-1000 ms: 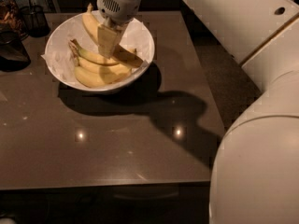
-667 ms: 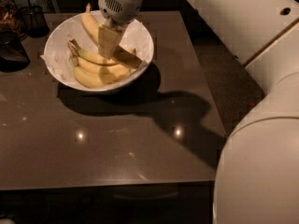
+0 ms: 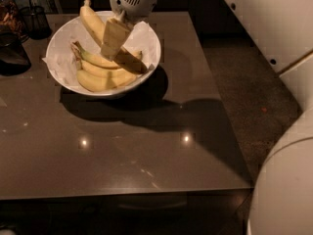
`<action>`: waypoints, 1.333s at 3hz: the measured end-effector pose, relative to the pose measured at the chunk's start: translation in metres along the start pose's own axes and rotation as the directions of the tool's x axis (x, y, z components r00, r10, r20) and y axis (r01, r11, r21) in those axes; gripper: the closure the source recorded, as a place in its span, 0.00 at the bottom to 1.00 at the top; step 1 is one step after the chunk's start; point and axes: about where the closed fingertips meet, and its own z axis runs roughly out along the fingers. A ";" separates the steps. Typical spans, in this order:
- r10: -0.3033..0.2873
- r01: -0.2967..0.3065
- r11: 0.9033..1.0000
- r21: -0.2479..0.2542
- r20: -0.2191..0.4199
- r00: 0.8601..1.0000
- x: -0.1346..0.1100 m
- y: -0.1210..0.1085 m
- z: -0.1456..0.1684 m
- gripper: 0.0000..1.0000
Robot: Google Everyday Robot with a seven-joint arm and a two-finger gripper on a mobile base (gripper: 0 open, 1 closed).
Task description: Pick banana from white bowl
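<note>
The white bowl [image 3: 58, 58], lined with crumpled white paper, stands at the table's far left. Several yellow bananas lie in it. Three of them [image 3: 100, 77] lie curved along the near side. A fourth banana [image 3: 93, 21] slants across the bowl, its stem end sticking up over the far rim and its brown-bruised end [image 3: 131, 62] low at the right. My gripper [image 3: 111, 50] reaches down into the bowl from above. Its beige fingers [image 3: 115, 33] are drawn together into one wedge across the middle of the slanting banana, shut on it.
A dark wire-mesh cup [image 3: 34, 18] and a dark jar-like object [image 3: 12, 53] stand at the far left, beside the bowl. The brown glossy table [image 3: 146, 151] ends at its front edge near the bottom. My white arm [image 3: 264, 18] and body [image 3: 288, 185] fill the right side.
The slanting banana's stem end has risen and shifted a little left above the bowl's far rim. The gripper has risen a little and tilted.
</note>
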 end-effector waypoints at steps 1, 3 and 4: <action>0.000 0.001 1.000 -0.004 0.019 1.000 -0.004 0.000 0.001 1.00; 0.046 -0.051 0.997 -0.059 -0.078 0.996 -0.016 0.028 0.011 1.00; 0.109 -0.117 0.988 -0.096 -0.091 0.990 -0.018 0.054 0.012 1.00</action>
